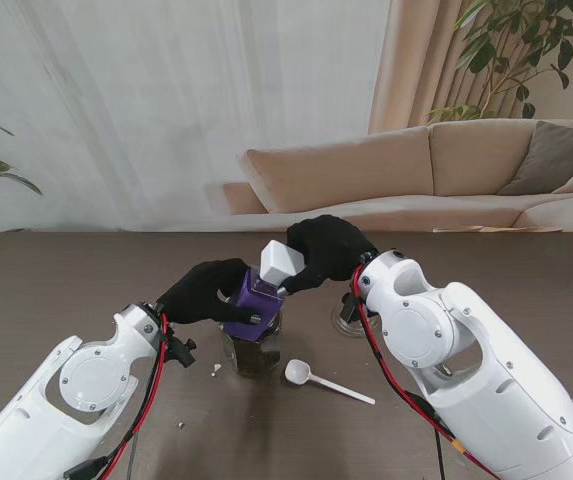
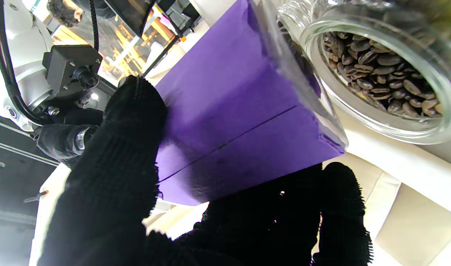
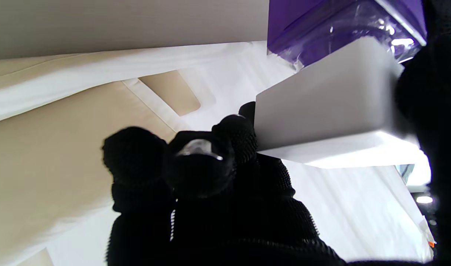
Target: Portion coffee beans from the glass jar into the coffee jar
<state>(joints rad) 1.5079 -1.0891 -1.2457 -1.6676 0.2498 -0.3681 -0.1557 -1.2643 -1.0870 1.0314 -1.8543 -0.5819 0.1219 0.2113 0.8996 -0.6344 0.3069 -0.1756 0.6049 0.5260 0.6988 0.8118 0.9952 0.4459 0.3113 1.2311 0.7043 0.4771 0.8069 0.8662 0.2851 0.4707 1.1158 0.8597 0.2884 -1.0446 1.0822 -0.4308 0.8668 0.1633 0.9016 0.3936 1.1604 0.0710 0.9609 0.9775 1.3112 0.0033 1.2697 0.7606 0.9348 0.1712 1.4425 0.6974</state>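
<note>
Nearest to me in the stand view, both white arms rise from the bottom corners; red and black cables run along each forearm. Next out, on the brown table (image 1: 66, 280), a white scoop (image 1: 299, 373) lies bowl-up w/ its handle pointing right, just right of the glass jar (image 1: 253, 352). A few small pale crumbs sit left of the jar base; too small to identify. The glass jar stands upright at table centre, lid off; the left wrist cam shows its open mouth (image 2: 380, 70) filled w/ dark coffee beans (image 2: 376, 81). Directly over the jar, the coffee jar (image 1: 254, 298), a purple square-sided container w/ clear walls, is held tilted, raised off the table. The left hand (image 1: 204, 290), black-gloved, is closed around the purple body: thumb (image 2: 136, 111) on one face, other fingers (image 2: 340, 199) on the opposite face, per left wrist cam. The white cap (image 1: 283, 262) tops the coffee jar, angled up and right. The right hand (image 1: 328, 250), also black-gloved, grips that cap; right wrist cam shows fingertips (image 3: 236, 133) pressed on one side of the cap (image 3: 332, 111), w/ the thumb side on the opposite face. I cannot tell whether the cap is seated or partly off. Just left of the right wrist, a clear round glass lid lies on the table, mostly hidden. Farthest out: beige sofa (image 1: 436, 170), white curtain, green plants at both edges.
</note>
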